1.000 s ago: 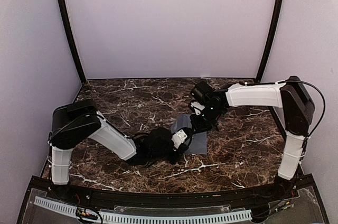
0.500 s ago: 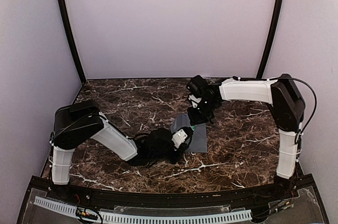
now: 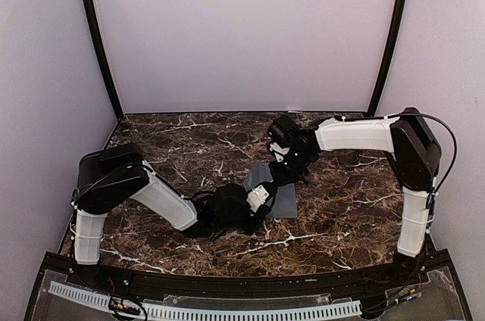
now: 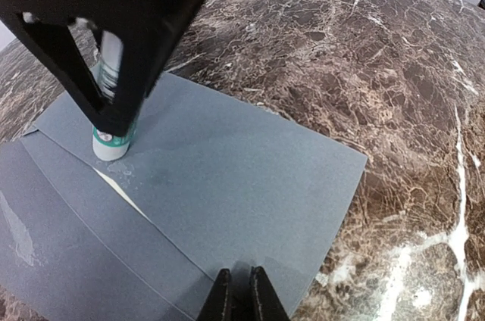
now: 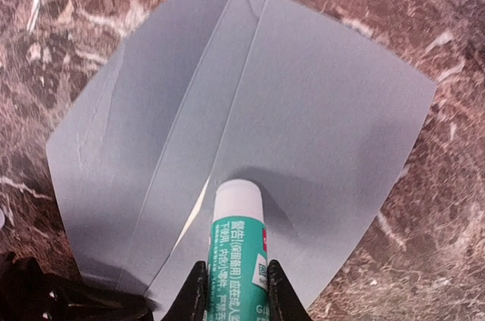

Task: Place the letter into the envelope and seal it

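The marble table (dark, white-veined) bears the envelope, lying flat.

Envelope: slate-grey, lying flat on the tabletop and filling most of the view; straight creases run from its far edge toward the near side.
Glue stick: green and white label with printed text, pale rounded tip pointing down at the envelope's middle, where it casts a soft shadow.
Right hand: its two fingers clamp the glue stick from either side.
Letter: only a thin cream sliver shows, just left of the tip, along a crease.
Tabletop: brown marble with white veins.
Black part: lower left corner, cut off, at the envelope's edge.
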Robot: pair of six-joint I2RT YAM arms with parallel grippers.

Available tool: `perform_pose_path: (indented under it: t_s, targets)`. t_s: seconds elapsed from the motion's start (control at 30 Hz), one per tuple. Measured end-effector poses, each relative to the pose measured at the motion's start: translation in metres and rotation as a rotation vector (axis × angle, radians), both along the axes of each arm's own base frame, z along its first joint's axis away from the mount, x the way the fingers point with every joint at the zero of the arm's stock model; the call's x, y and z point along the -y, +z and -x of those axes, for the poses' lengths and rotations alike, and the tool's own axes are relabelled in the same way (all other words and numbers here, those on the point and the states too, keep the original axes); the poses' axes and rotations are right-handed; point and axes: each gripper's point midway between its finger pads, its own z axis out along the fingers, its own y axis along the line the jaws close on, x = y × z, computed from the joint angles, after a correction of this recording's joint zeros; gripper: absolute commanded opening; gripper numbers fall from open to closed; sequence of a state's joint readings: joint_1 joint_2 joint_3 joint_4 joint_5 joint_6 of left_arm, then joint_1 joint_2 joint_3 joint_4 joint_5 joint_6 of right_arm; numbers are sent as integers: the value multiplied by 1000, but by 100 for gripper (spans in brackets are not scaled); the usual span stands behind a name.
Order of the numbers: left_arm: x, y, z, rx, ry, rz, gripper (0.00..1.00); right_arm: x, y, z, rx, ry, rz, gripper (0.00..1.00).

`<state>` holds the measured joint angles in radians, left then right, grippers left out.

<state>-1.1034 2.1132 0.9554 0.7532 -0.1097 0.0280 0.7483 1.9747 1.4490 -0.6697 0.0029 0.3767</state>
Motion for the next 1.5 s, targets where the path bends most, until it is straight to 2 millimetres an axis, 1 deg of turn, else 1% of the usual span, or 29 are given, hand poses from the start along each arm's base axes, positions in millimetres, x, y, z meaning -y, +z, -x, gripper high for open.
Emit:
perform_pose_path:
  t_s: [0.1,0.2,0.4,0.7,0.77,0.9,1.07,1.23,1.37,1.5]
  targets:
    - [0,0,0,-3,2,3,9,-2,-8,17,-22,29,14,0]
    - [1,0,0,-4,2,4,9,-5,-7,31,-31,58,9,0]
    - [2,0,1,-5,-1,6,8,-3,-7,38,-45,63,5,0]
    - [3,0,2,-7,-7,9,8,2,-7,40,-60,54,26,0]
    - [3,0,2,-8,-6,11,8,2,-7,37,-64,47,35,0]
    - [5,-1,2,-7,-6,16,7,3,-7,24,-57,23,58,0]
    - [7,-1,0,-7,-9,20,7,-3,-7,3,-32,-2,69,0]
    - [7,-1,0,-6,-9,22,7,-4,-8,-15,-13,-26,64,0]
    - [8,-1,-1,-5,-9,25,7,-3,-8,-18,-11,-32,58,0]
    - [9,0,-1,-4,-9,26,7,-1,-9,-13,-12,-23,38,0]
